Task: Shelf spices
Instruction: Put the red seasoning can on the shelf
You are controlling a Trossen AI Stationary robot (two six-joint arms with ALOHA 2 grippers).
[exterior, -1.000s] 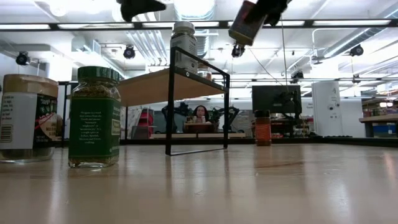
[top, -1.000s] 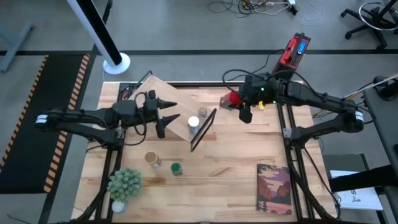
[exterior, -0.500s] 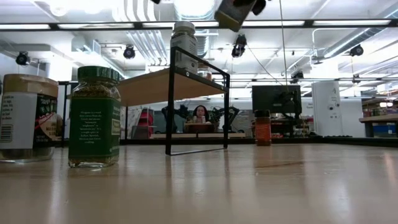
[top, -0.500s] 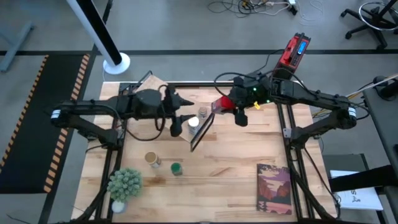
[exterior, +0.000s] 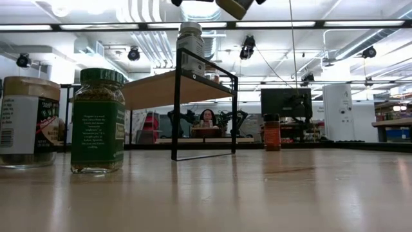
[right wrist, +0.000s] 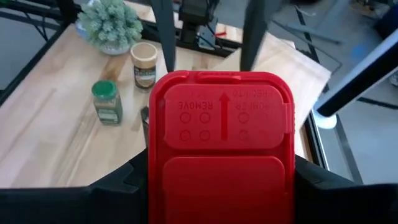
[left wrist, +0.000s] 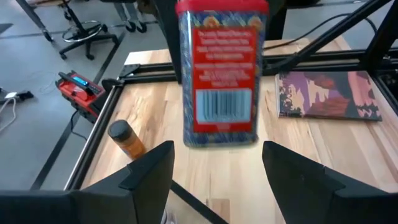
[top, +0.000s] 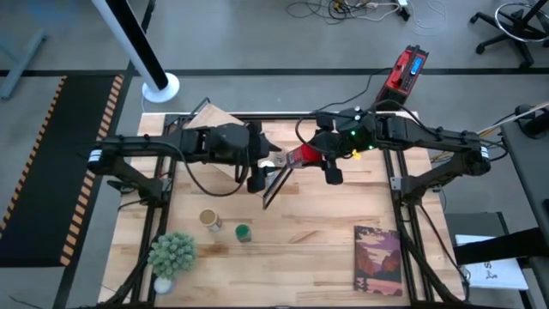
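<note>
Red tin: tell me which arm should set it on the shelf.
Right. The right gripper already clamps the red tin above the shelf. The left gripper is open, holding nothing, hovering beside it.

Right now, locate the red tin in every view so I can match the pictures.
High view: red tin centre, in the right gripper, by the shelf frame.
Low view: top edge, above the shelf.
Left wrist: upper centre.
Right wrist: fills the centre.
Shared landmark: green-lidded jar.
</note>
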